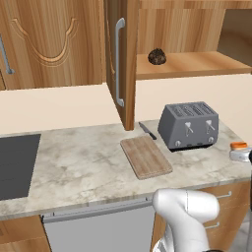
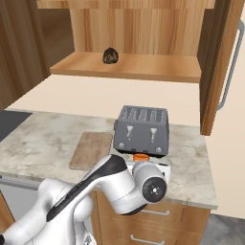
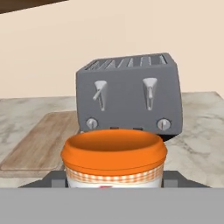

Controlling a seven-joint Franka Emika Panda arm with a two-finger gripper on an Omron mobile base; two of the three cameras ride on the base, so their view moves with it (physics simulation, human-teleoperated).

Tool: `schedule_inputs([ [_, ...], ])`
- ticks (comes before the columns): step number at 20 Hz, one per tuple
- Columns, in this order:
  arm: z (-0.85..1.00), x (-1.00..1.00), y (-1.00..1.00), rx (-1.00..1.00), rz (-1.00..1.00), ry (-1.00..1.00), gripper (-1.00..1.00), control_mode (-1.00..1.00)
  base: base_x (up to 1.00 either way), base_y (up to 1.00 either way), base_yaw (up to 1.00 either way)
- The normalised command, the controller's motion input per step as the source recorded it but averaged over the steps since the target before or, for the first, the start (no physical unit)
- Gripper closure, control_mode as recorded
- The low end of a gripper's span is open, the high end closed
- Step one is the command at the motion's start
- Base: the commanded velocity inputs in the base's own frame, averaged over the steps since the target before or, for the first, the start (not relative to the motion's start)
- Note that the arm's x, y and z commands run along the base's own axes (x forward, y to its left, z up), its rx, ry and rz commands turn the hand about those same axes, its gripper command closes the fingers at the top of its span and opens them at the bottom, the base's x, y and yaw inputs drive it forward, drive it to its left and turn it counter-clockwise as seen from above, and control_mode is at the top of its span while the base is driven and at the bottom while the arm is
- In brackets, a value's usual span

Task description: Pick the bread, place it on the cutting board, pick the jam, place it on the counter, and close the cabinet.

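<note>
One jam [image 3: 113,159] jar sits right in front of the hand camera, its orange lid low and central, with the two dark fingers [image 3: 46,179] of the gripper [image 3: 114,180] rising on either side of its checked band. The fingers stand apart by the jar's width and seem to press against its sides, so the gripper looks clamped on the jam; the contact itself is cut off by the lower edge.

From the left base view the jam [image 1: 239,150] shows at the far right, over the counter [image 1: 78,167] edge and to the right of the toaster [image 1: 190,125]. In the right base view its orange lid [image 2: 140,156] peeks out just above the arm's wrist, directly in front of the toaster [image 2: 141,130]. I cannot tell whether the jar rests on the stone or is held just above it.

The bread [image 1: 157,56] lies on the open cabinet [image 1: 187,61] shelf, well apart from the gripper and above the toaster; the right base view shows it [image 2: 110,56] toward the left of that shelf. The cabinet door [image 1: 119,64] stands open, edge-on, with its grey bar handle facing left.

The board [image 1: 146,156] lies flat on the counter just left of the toaster, bare. A knife [image 1: 147,130] lies between the board's far corner and the toaster. In the hand view the board [image 3: 39,140] lies left of and beyond the jam, and the toaster [image 3: 129,96] stands straight behind it.
</note>
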Motion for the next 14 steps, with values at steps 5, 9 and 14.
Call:
schedule_inputs([
  [5,-0.15,0.25,0.0,0.0,-0.01,0.06,1.0,-1.0,0.0,0.0,0.0],
  [9,-0.22,0.22,0.0,0.0,0.0,0.06,1.0,-1.0,0.0,0.0,0.0],
  [14,-0.3,0.15,0.0,0.0,0.0,0.05,1.0,-1.0,0.0,0.0,0.0],
])
